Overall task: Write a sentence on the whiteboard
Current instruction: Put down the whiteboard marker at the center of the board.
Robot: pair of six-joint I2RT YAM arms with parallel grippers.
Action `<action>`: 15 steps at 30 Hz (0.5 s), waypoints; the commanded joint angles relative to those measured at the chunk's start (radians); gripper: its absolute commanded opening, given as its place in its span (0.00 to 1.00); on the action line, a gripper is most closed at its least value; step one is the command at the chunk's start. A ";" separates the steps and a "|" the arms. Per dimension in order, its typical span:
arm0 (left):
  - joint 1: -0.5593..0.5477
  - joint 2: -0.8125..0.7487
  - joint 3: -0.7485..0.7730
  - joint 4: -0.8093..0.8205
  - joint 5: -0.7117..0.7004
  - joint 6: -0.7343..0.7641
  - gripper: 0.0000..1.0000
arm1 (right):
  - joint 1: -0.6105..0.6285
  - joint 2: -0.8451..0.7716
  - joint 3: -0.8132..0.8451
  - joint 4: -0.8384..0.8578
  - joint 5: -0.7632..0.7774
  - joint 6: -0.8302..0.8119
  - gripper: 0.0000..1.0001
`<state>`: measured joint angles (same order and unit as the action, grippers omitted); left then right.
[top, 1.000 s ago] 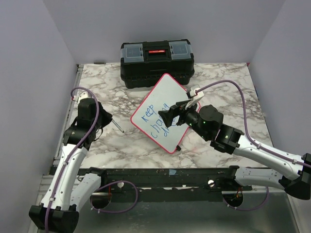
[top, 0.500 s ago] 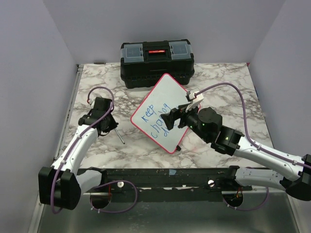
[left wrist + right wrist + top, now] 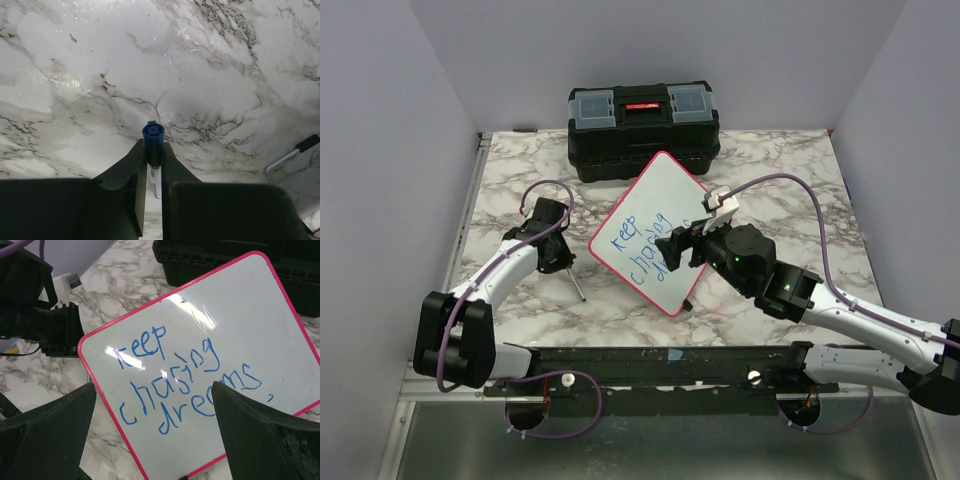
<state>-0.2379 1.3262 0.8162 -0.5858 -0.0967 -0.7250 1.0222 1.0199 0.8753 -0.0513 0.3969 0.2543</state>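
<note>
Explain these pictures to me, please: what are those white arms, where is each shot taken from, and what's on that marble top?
These are two robot arms bolted at the table's near edge. One picture looks down from above and behind them; the other two come from a camera on each wrist. On the marble table sit a red-rimmed whiteboard, bearing the blue sentence "keep chasing dreams", and behind it a black toolbox. The left hand is shut on a blue-ended marker. The right hand hovers open over the board, holding nothing.
</note>
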 commanded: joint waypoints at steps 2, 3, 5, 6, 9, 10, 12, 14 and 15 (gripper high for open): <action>-0.007 0.016 -0.039 0.066 0.030 0.007 0.05 | 0.006 -0.018 -0.018 -0.019 0.028 -0.019 1.00; -0.008 0.012 -0.044 0.072 0.029 0.007 0.09 | 0.007 -0.019 -0.016 -0.021 0.029 -0.019 1.00; -0.008 0.002 -0.052 0.081 0.031 0.010 0.20 | 0.006 -0.020 -0.015 -0.022 0.031 -0.019 1.00; -0.007 -0.004 -0.056 0.086 0.029 0.010 0.25 | 0.006 -0.022 -0.015 -0.023 0.030 -0.019 1.00; -0.007 -0.035 -0.073 0.104 0.026 0.013 0.47 | 0.006 -0.025 -0.018 -0.025 0.033 -0.020 1.00; -0.007 -0.045 -0.078 0.107 0.019 0.013 0.54 | 0.006 -0.026 -0.017 -0.026 0.034 -0.020 1.00; -0.007 -0.063 -0.084 0.109 0.012 0.014 0.66 | 0.006 -0.027 -0.017 -0.028 0.034 -0.018 1.00; -0.007 -0.072 -0.085 0.107 0.010 0.016 0.71 | 0.006 -0.030 -0.016 -0.033 0.034 -0.017 1.00; -0.008 -0.075 -0.084 0.104 0.009 0.016 0.71 | 0.006 -0.031 -0.016 -0.033 0.034 -0.016 1.00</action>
<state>-0.2382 1.2900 0.7376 -0.5076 -0.0811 -0.7181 1.0222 1.0111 0.8719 -0.0570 0.4046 0.2489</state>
